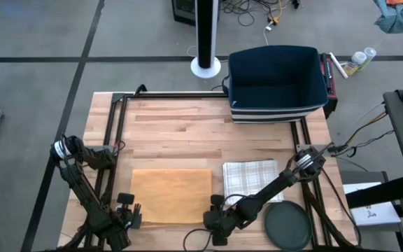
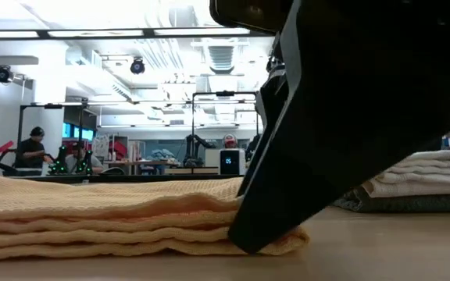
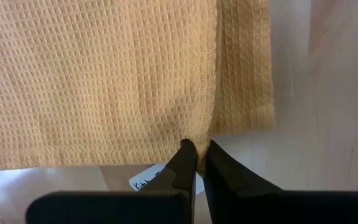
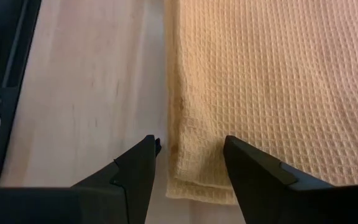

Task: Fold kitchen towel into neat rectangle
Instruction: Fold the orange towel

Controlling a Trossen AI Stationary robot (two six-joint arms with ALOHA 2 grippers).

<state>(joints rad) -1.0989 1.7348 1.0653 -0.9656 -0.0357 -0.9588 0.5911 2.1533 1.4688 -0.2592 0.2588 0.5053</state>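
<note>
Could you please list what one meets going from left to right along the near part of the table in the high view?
left gripper → yellow towel → right gripper → checked towel → dark round plate

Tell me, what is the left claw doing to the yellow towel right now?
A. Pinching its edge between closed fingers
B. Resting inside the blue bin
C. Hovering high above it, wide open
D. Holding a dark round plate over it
A: in the left wrist view the left gripper has its two fingers closed together with a pinch of the yellow towel's edge caught between them.
</note>
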